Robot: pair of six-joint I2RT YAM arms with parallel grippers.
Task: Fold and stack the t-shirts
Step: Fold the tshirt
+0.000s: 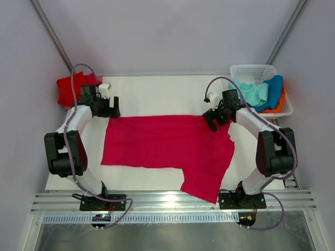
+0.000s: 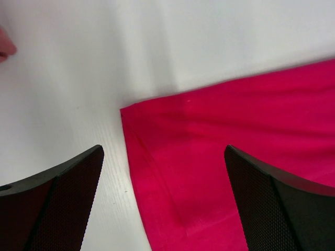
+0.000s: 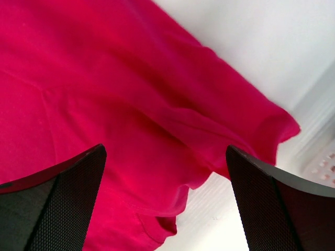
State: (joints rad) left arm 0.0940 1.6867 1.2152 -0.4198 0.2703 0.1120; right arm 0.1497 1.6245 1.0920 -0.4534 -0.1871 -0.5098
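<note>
Top view first: the crimson t-shirt [image 1: 157, 144] lies flat on the table [image 1: 157, 89] between the two arms. Its long axis runs left to right, and one flap trails toward the near right edge. The left gripper [image 1: 111, 107] sits at its far left corner and the right gripper [image 1: 212, 119] at its far right corner. At far left is a red pile [image 1: 70, 89], which looks like the finished part (one tee or several, I can't tell). The basket [image 1: 256, 69] holds a mint-green tee [image 1: 254, 94], a blue tee [image 1: 273, 89] and an orange tee [image 1: 280, 104], so plenty is left. The crimson one is already folded in half lengthwise.

Left wrist: the gripper is wide open and empty, above a neat stitched corner of the shirt [image 2: 235, 136], which is probably the hem end.

Right wrist: this gripper is also wide open, gripping nothing, over rumpled cloth [image 3: 104, 78]. A sleeve-like end points at bare table, so I'd judge the shoulders lie to the right.
</note>
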